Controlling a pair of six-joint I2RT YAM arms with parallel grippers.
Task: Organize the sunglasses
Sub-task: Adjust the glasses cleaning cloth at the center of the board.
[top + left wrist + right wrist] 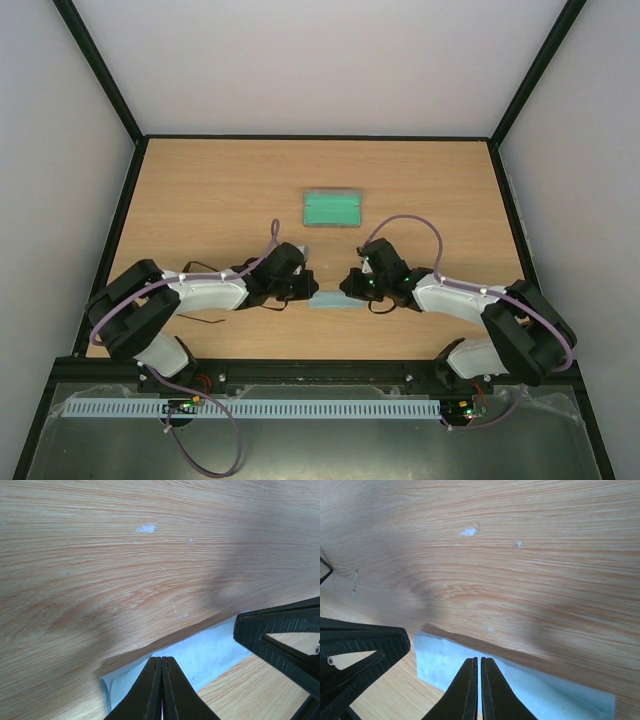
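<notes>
The light blue cloth (pixel 335 303) lies as a folded strip between my two grippers, near the front middle of the table. My left gripper (pixel 310 289) is shut on its left end (pixel 210 655). My right gripper (pixel 349 287) is shut on its right end (pixel 445 660). The cloth's far edge is raised and casts a shadow on the wood. The sunglasses (pixel 205 319) show only as thin black curved lines beside and under my left arm. The grey case (pixel 332 209) lies open, green inside, farther back at centre.
Black frame rails run along the table's left (pixel 125 220) and right (pixel 512 220) edges. Bare wood lies around the case and toward the back. My right gripper's finger (pixel 280 635) shows in the left wrist view, and my left gripper's finger (pixel 360 650) in the right wrist view.
</notes>
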